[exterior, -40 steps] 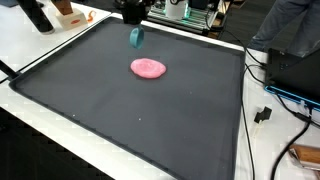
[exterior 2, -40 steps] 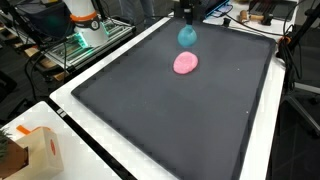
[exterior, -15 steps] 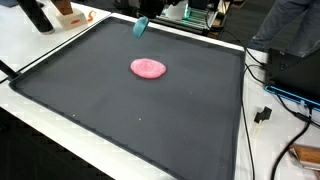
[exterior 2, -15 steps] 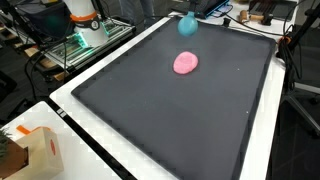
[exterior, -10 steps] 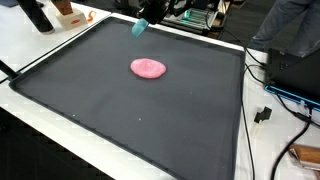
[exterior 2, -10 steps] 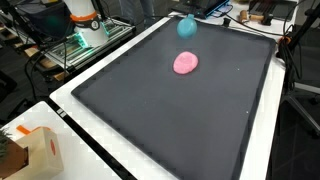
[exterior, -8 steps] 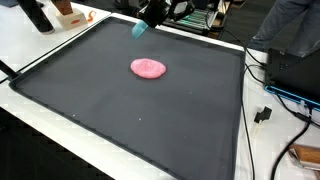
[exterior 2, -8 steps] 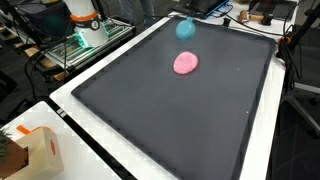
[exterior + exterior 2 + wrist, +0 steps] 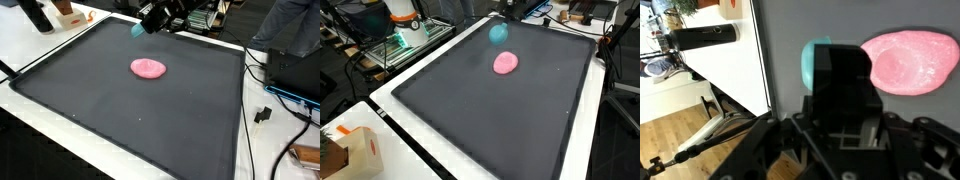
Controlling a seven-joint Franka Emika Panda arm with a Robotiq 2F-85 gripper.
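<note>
Nearest, at the left edge of the counter (image 9: 390,95), a cardboard box (image 9: 355,150) is cut off by the frame; any print on it is too small to read. On the black mat (image 9: 150,125) the pink blob (image 9: 148,68) lies flat where it lay before. Beyond it, over the mat's far edge, the gripper (image 9: 146,22) is pinched on the teal object (image 9: 136,30), holding it clear of the mat. The gripper stood upright 2.7 s ago and has since tilted, now reaching in from the right. The teal object is motion-blurred in an exterior view (image 9: 498,33). In the wrist view a black finger (image 9: 845,75) hides most of it.
</note>
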